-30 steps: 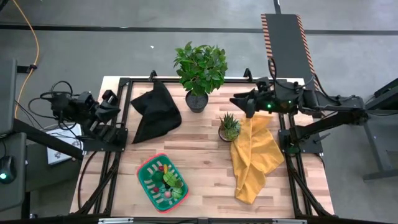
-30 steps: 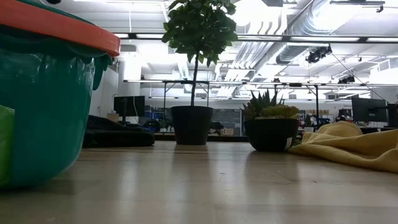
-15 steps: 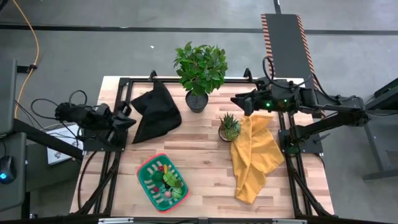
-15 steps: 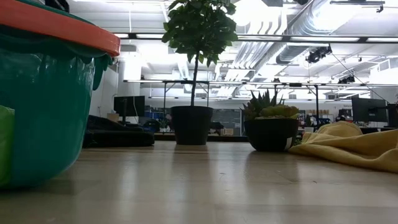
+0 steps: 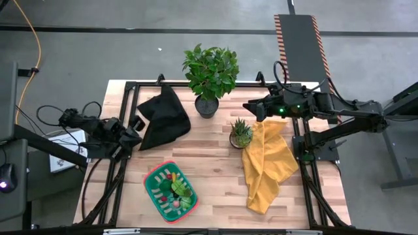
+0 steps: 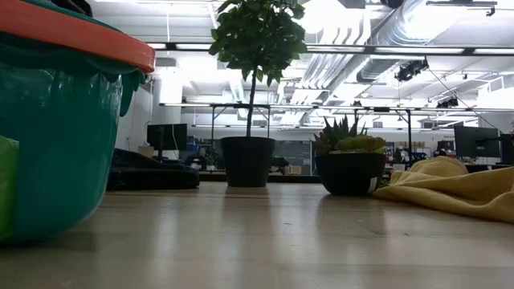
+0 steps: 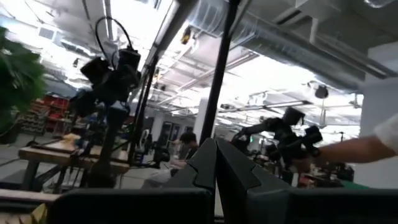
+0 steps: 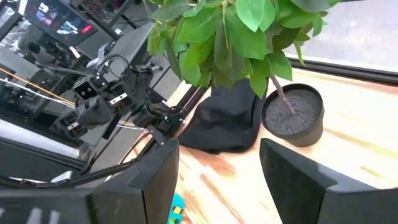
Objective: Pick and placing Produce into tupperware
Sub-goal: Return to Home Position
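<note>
Tupperware (image 6: pixel 72 128) sits on the pale plank table (image 5: pixel 209 163), left of centre at the edge opposite the plants, with the produce (image 5: pixel 176 188) heaped inside. Beyond lie a black cloth (image 5: pixel 163 117), a leafy plant (image 5: pixel 210 72), a spiky plant (image 5: pixel 241 132) and a yellow cloth (image 5: pixel 268 163). The left gripper (image 5: pixel 132 128) is beside the black cloth, jaws pressed together, empty. The right gripper (image 5: pixel 250 107) is at the back right, jaws part open, empty. Ducts (image 6: pixel 353 48) cross the ceiling of the room behind.

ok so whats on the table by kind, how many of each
potted plants: 2 (leafy plant, spiky plant)
cloths: 2 (black cloth, yellow cloth)
tupperware: 1
total: 5, leaving out the produce inside, too small to count
</note>
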Robot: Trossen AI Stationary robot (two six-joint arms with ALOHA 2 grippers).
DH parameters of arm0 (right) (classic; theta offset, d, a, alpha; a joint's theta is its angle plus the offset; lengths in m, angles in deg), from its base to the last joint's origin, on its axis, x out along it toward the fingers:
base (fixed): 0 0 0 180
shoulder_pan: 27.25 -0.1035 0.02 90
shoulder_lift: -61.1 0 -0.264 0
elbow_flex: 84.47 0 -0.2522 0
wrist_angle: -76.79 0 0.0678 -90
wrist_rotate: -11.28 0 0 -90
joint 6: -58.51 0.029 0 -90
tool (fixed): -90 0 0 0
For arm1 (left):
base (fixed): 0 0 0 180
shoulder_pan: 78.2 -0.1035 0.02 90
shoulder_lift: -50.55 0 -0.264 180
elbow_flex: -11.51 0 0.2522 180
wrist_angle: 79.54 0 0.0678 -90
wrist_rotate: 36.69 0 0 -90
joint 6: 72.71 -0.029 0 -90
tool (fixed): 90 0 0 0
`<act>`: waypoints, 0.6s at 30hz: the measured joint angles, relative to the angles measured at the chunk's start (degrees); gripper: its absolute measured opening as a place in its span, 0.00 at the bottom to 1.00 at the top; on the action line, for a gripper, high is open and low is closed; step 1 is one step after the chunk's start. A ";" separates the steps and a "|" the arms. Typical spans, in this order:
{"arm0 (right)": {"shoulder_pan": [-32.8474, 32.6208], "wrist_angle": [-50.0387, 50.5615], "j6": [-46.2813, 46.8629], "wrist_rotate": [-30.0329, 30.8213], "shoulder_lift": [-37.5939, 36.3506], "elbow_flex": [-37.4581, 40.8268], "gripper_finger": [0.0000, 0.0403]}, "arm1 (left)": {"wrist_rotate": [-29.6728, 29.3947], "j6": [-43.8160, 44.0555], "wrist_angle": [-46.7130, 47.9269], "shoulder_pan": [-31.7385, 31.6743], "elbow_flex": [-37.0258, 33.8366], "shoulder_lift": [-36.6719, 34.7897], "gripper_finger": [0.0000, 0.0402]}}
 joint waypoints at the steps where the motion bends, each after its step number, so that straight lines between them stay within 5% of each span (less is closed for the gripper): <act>1: 0.00 0.11 0.00 0.00 0.00 0.00 0.54 | 0.26 -0.03 -0.40 0.00 -0.59 0.01 0.00; 7: 0.00 0.14 0.00 0.01 0.00 0.00 0.54 | 0.91 1.26 -0.48 -3.54 -2.22 0.02 0.00; 18: -0.02 0.33 0.44 0.00 0.00 0.00 0.54 | 15.50 13.05 7.73 -22.66 -2.22 0.02 0.00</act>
